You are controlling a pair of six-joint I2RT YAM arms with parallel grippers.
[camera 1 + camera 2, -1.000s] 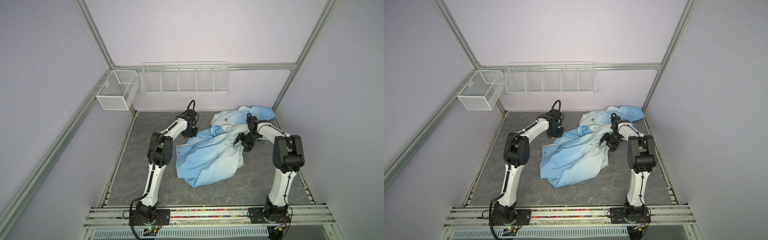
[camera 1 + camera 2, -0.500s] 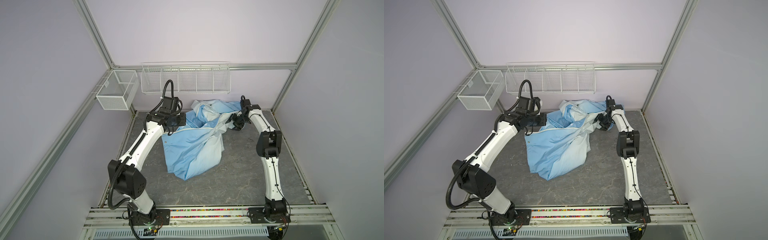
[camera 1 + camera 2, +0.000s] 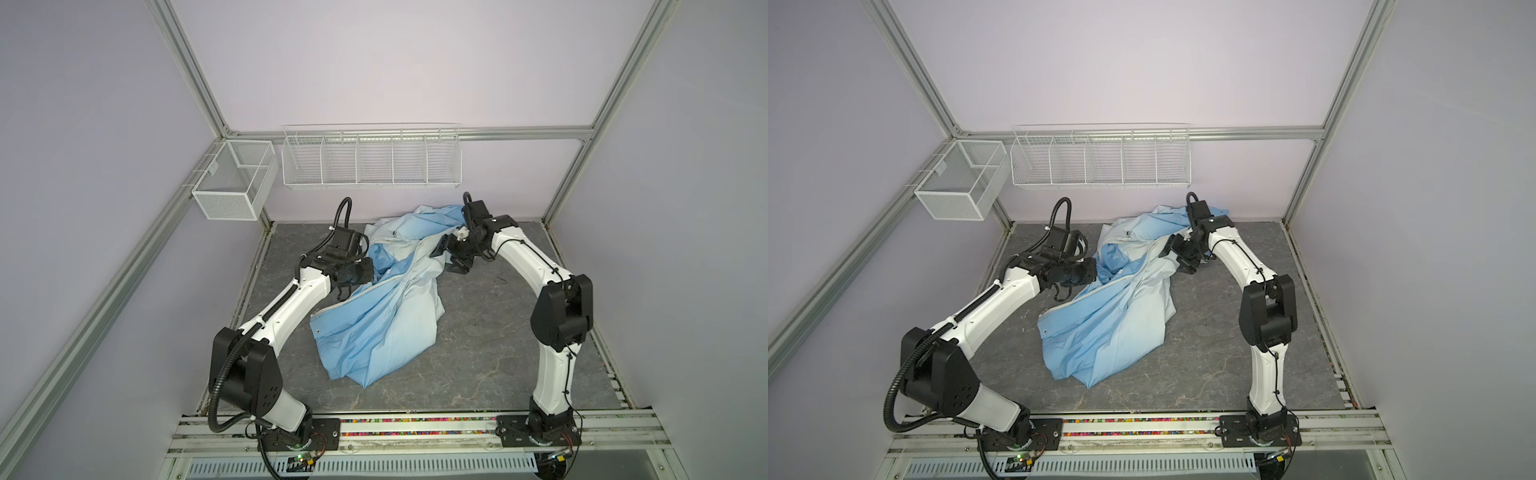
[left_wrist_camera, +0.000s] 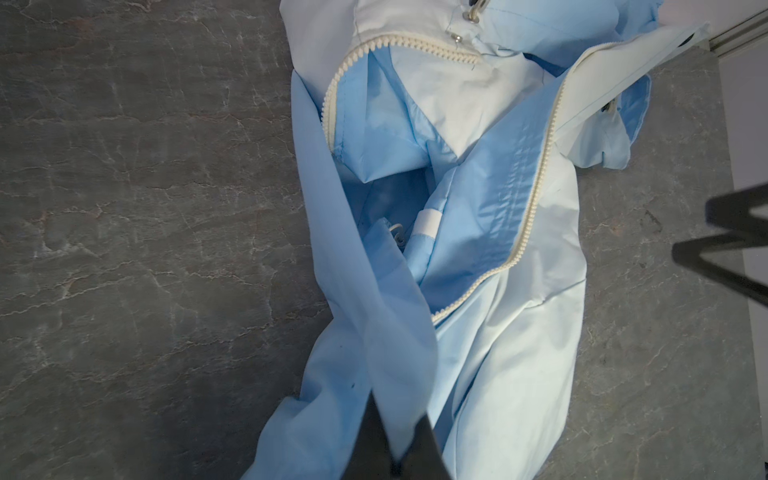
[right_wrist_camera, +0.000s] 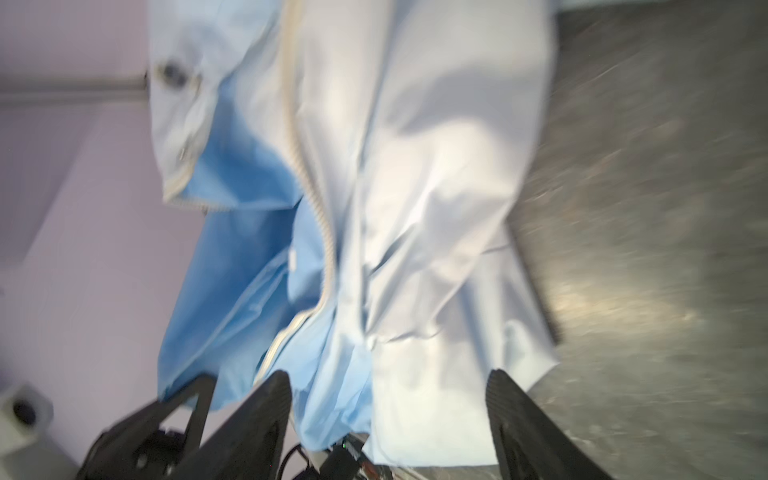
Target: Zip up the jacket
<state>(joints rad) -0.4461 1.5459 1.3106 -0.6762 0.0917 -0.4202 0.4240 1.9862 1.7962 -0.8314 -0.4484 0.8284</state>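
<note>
On the grey tabletop (image 3: pixel 478 353), one unzipped light-blue jacket (image 3: pixel 386 316) is clamped by the left gripper (image 4: pixel 397 424), the right gripper (image 5: pixel 386 382) is held with jaws apart at its edge, and two wire baskets (image 3: pixel 232 183) (image 3: pixel 370 158) are mounted behind.

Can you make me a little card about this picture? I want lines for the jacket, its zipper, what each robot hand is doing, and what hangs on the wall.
jacket: light blue fading to whitish, crumpled in a heap on the gray table
zipper: white and undone, its two rows of teeth lie apart
left gripper: jaws shut on a fold of the jacket
right gripper: jaws wide open at the jacket's pale part, pinching nothing
walls: a long wire basket and a mesh box hang there
</note>
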